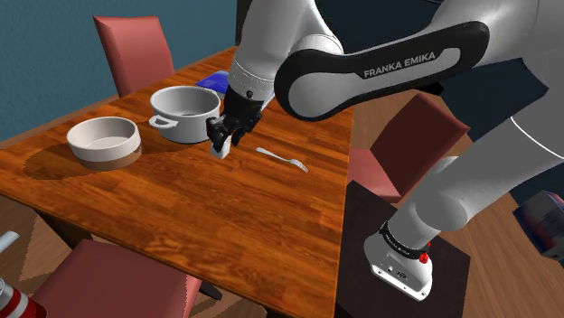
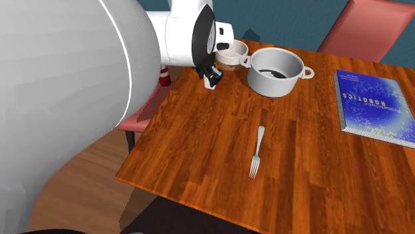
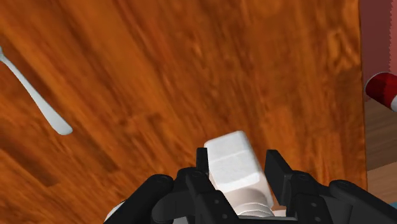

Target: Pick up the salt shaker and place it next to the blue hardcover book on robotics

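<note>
My black gripper is shut on a small white salt shaker, one finger on each side of it. In the shoulder view the shaker hangs under the gripper close over the wooden table, just beside the grey pot. The blue robotics book lies flat at the second exterior view's right, beyond the pot from the shaker. The book's corner shows behind the pot in the shoulder view.
A white bowl sits at the shoulder view's left. A fork lies mid-table, also near the gripper as fork. Red chairs ring the table. A red and white can stands off the table edge.
</note>
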You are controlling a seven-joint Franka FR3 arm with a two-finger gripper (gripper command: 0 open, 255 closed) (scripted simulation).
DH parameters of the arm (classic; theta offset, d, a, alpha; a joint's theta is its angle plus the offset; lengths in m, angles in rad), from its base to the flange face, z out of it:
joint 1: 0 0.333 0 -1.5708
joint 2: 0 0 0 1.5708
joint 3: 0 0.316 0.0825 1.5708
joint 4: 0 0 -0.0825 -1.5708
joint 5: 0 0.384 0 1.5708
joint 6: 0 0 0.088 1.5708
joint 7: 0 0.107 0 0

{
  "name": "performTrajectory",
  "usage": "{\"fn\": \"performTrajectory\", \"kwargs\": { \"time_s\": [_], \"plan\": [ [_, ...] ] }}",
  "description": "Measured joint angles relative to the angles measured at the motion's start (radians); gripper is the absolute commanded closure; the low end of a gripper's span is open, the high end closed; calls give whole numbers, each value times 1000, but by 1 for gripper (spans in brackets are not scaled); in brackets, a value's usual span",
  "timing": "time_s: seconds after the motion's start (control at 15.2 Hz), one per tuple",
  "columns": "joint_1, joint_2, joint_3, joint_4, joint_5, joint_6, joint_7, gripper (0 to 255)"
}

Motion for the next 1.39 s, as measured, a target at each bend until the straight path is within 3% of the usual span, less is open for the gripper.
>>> {"fn": "performTrajectory", "kwargs": {
  "time_s": [0.2, 0.79, 1.39],
  "plan": [
    [-3, -5, -12, 24, 5, -28, -17, 255],
    [-85, 107, -114, 117, -23, -25, -185, 255],
    [-167, 293, -198, 313, -69, -53, -336, 255]
  ]
}}
